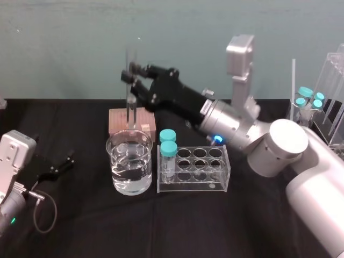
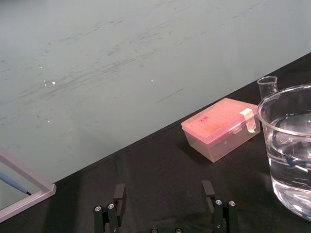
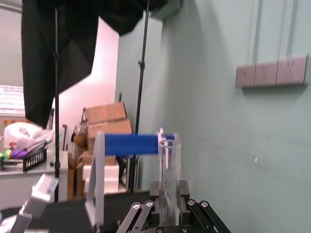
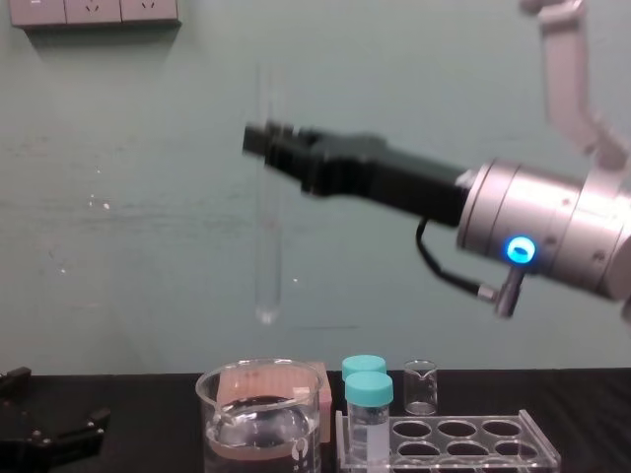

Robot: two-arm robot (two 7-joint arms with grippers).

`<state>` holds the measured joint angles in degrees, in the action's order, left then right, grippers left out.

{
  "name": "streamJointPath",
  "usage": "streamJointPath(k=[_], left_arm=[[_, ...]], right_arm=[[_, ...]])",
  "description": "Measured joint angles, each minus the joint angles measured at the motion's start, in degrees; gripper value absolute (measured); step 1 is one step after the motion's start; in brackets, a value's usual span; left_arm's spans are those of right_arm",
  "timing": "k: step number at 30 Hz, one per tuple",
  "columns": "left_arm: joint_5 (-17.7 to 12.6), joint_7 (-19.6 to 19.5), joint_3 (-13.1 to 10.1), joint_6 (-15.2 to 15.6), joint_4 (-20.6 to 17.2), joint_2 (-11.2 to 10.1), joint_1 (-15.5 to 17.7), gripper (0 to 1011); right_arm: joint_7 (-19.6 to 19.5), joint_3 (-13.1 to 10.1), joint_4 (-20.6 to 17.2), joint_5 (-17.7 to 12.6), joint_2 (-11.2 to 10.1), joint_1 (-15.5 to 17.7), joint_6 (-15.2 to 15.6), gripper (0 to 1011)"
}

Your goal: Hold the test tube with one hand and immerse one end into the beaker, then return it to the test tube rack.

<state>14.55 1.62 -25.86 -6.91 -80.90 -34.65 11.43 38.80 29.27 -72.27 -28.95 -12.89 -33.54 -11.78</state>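
Carrying the test tube (image 4: 266, 232) away from the beaker (image 4: 222, 419) is the step in hand: tube is up and out, dip already done. Right gripper (image 1: 130, 77) reaches in from the robot's right, high over the table, fingers (image 3: 183, 190) clamped on the tube's upper part. Open mouth sticks out above the grip, and the long lower part hangs approx. upright.

In chest view the rounded btm end sits well above the beaker rim and roughly over its middle. Fore-aft line-up is harder to judge: in head view the tube lines up w/ the beaker's far side.

The beaker holds clear water, about half full, and stands just beside the left end of the rack (image 1: 221, 173). Two teal-capped vials (image 1: 168, 149) fill the rack's left-end holes; the rest look empty. A pink box (image 2: 221, 127) sits behind the beaker, and a tiny beaker (image 4: 420, 386) is behind the rack.

Left gripper (image 2: 164, 194) lies low at the table's left, fingers spread, holding nothing.

Next move, as I judge it:
- Carry the tube up and to the right, away from the beaker, w/o clipping the rim.
- Bring it to the tall test tube rack at the far right, lower in and let go.
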Motion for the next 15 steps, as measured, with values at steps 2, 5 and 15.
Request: streamJointPath(k=[2, 5, 15], left_arm=[[0.00, 0.00, 0.00, 0.00, 0.00, 0.00, 0.00, 1000], [0.00, 0.00, 0.00, 0.00, 0.00, 0.00, 0.00, 1000], [0.00, 0.00, 0.00, 0.00, 0.00, 0.00, 0.00, 1000]], right_arm=[[-0.30, -0.50, -1.22, -0.27, -0.38, 0.06, -0.40, 225], [-2.09, -2.07, -3.88, -0.25, -1.71, 0.45, -1.31, 225], [-11.53, -8.15, -11.28, 3.56, -6.88, 6.22, -0.80, 225]])
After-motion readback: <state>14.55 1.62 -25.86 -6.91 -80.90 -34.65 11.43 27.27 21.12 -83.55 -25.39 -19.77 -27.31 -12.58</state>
